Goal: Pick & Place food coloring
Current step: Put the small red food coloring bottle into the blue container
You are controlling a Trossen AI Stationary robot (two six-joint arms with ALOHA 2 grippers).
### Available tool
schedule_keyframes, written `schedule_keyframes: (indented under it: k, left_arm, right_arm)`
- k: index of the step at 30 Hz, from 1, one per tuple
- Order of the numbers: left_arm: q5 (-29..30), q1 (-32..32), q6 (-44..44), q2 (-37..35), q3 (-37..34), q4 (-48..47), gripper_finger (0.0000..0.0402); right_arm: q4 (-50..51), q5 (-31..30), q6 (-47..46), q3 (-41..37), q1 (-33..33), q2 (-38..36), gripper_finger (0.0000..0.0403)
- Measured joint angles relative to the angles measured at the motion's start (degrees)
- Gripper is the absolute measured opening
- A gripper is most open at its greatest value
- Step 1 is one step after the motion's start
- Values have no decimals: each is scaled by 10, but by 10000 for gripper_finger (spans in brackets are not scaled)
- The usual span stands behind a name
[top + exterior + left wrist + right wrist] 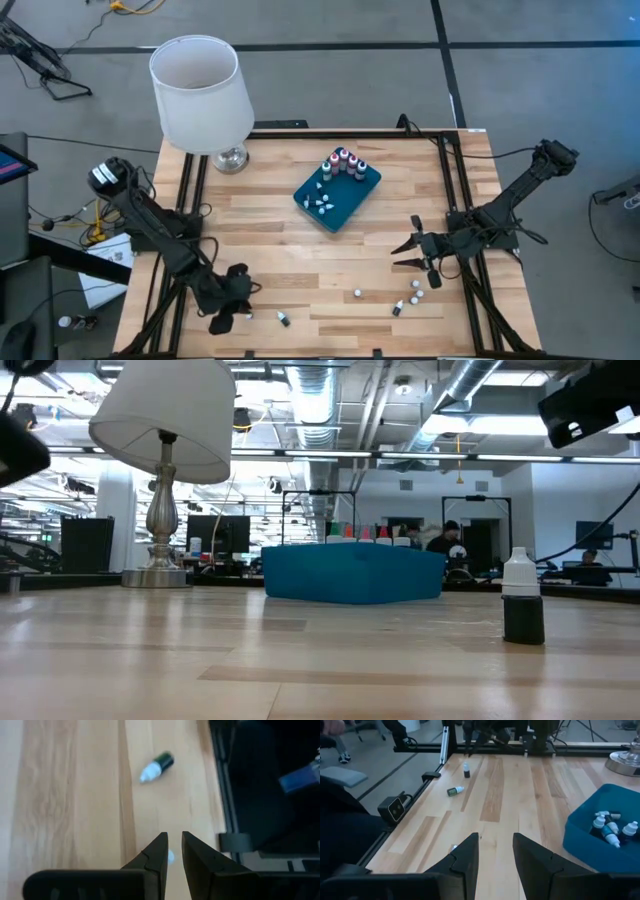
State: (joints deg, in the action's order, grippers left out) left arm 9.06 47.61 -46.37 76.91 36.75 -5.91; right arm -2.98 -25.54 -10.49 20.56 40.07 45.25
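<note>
The teal tray [337,195] sits mid-table with food coloring bottles standing at its far end [343,162] and others lying inside [610,827]. More bottles are on the wood near the near edge: one lying [283,318] [156,766], one standing [248,316] [466,770], and several near my right gripper [415,298]. My left gripper [232,316] [172,851] hovers at the near-left, fingers a narrow gap apart, with the standing bottle's white top [170,856] showing in the gap. My right gripper [405,252] [496,852] is open, right of the tray. My left gripper comes from above at the standing bottle's white top [170,856], which shows partly behind one finger [155,855]. The top does not fill the gap. Whether a finger touches it, I cannot tell.
A white-shaded lamp [200,95] stands on the far-left corner on a metal base [625,762]. A black frame rail [225,795] runs along the table's near edge. Bare wood lies between the tray and the near bottles. A standing bottle [522,600] shows close in the low view.
</note>
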Motion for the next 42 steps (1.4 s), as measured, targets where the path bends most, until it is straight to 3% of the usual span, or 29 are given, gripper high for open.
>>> schedule_keyframes:
  k: [10,23,42]
  left_arm:
    - [-9,1,-27,32,0,4,50]
    - [-26,1,-44,35,-1,9,116]
    - [4,28,3,79,-1,27,119]
  right_arm:
    - [-19,0,7,0,0,0,113]
    - [-27,0,15,0,0,2,113]
    - [-31,0,14,0,0,2,113]
